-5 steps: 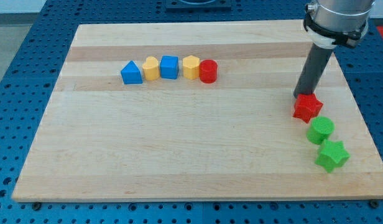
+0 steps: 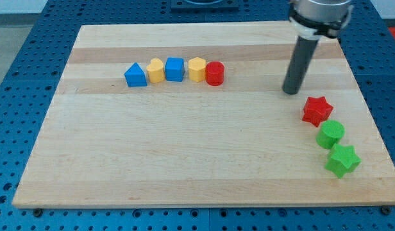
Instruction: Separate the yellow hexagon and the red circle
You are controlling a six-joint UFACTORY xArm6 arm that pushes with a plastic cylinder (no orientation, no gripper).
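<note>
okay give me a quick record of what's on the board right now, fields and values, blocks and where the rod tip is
surface: wooden board
top row, view's left to right: blue triangle, yellow block, blue cube, yellow hexagon, red circle
target pair: yellow hexagon and red circle touching
view's right cluster: red star, green circle, green star
my tip: upper left of red star, not touching, well right of red circle

arm: upper right of view | rod: near-upright | my tip [image 2: 290, 92]: on board
</note>
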